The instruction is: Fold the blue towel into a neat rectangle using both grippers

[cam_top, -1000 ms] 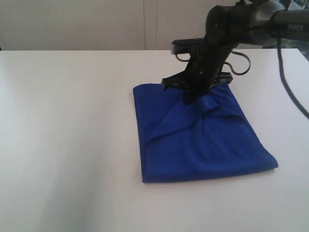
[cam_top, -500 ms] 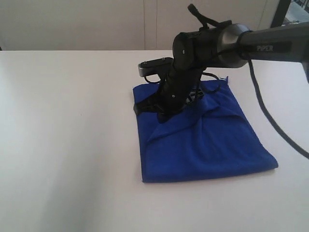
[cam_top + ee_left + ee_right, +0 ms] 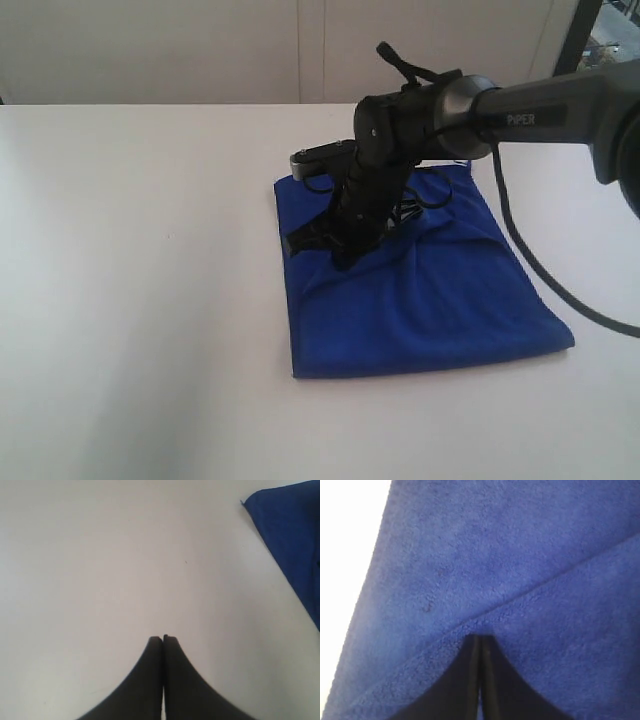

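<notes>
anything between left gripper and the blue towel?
Nothing: in the left wrist view only bare white table separates the shut left gripper from the blue towel corner.

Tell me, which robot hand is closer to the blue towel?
Right. The right gripper is down on the blue towel, jaws shut at a fold edge. The left gripper hovers over bare table, the towel off to one side.

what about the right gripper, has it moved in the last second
Yes. The right gripper has slid nearer the camera across the towel, to a fold in the towel.
</notes>
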Robot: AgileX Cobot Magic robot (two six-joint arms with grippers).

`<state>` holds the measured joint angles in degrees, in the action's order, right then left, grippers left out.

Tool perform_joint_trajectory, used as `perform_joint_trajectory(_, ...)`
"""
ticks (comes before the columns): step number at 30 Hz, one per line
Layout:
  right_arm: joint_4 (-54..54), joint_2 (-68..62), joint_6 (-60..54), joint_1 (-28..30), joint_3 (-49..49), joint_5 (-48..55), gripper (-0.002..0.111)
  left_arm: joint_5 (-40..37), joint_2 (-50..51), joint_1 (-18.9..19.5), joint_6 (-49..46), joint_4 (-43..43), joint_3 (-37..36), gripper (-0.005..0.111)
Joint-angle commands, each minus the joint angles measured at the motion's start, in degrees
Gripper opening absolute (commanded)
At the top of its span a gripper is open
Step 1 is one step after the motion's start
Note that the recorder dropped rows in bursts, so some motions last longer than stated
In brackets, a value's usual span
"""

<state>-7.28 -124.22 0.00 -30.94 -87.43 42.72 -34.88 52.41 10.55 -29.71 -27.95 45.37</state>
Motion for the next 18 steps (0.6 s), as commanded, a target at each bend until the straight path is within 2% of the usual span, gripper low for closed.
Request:
perform_joint_trajectory(1, -4.19, -1.27, 0.00, -1.92, 0.24, 0.46, 0.000, -0.69, -0.39, 0.16, -0.21, -0.53, -0.23, 0.000)
perform_joint_trajectory(18, -12.26, -1.27, 1.69, -4.12, 0.24, -3.45, 0.000, -0.69, -0.39, 0.16, -0.21, -0.53, -0.23, 0.000)
